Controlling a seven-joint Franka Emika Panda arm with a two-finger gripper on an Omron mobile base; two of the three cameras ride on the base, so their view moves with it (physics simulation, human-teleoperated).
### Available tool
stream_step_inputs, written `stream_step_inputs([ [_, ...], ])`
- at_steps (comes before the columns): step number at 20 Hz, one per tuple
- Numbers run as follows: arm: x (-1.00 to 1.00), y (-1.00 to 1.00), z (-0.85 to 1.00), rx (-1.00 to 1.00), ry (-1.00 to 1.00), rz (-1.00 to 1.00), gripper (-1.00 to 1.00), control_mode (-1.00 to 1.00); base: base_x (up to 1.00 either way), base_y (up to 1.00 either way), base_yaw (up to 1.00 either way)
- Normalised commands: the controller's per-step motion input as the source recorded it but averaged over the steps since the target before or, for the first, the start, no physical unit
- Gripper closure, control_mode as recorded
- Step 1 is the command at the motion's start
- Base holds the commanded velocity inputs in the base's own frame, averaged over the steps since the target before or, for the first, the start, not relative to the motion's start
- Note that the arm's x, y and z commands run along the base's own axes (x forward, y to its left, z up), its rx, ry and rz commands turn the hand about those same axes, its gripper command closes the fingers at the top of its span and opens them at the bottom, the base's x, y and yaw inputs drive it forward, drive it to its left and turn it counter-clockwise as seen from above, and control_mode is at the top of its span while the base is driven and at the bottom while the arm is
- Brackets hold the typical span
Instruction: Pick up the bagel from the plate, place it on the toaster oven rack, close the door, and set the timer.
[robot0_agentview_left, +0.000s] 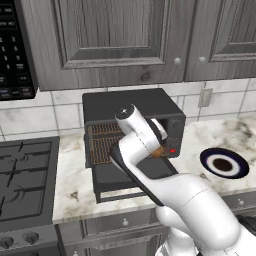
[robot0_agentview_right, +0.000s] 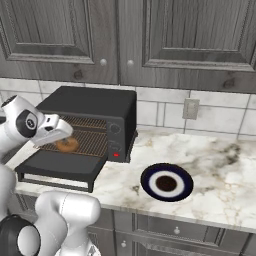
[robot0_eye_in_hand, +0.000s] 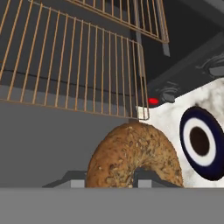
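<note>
**Bagel held at the mouth of the open toaster oven**

Grey wood-panelled wall cabinets (robot0_agentview_right: 150, 35) hang above a white tiled backsplash (robot0_agentview_right: 220, 117) and a cream marble counter (robot0_agentview_right: 220, 175). On the counter stands the black boxy toaster oven (robot0_agentview_right: 92, 102), its narrow control strip at the right carrying a small red light (robot0_agentview_right: 116, 155). Its wide dark drop-down door (robot0_agentview_right: 60, 165) lies open and roughly level, jutting toward the counter's front edge. Within the cavity sits the flat copper-brown wire rack (robot0_agentview_right: 92, 142), which spans nearly the full width of the opening. To the right of the oven, apart from it, lies the round dark navy plate with a white inner ring and dark centre (robot0_agentview_right: 166, 183); nothing rests on it. A black stovetop (robot0_agentview_left: 25, 175) adjoins the counter at far left, with a black microwave panel with buttons (robot0_agentview_left: 15, 50) mounted above it.

The white arm reaches in from the front, and the gripper (robot0_eye_in_hand: 111, 179) is clenched on the round brown seeded bagel (robot0_eye_in_hand: 133, 157), one finger outside the ring and the other in its hole. In the right base view the bagel appears in front of the rack and over the inner part of the door; whether it touches the rack cannot be told.
</note>
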Motion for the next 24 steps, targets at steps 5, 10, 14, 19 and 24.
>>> stream_step_inputs([
  [5,0.07,0.27,0.0,0.0,-0.11,0.0,1.0,-1.0,0.0,0.0,0.0],
  [10,0.16,0.14,0.0,0.0,-0.09,0.0,1.0,-1.0,0.0,0.0,0.0],
  [14,0.24,0.0,-0.06,0.0,-0.07,0.0,1.0,-1.0,0.0,0.0,0.0],
  [19,0.19,0.0,-0.18,0.0,0.0,0.0,1.0,-1.0,0.0,0.0,0.0],
  [24,0.09,0.0,-0.2,0.0,0.0,0.0,1.0,-1.0,0.0,0.0,0.0],
])
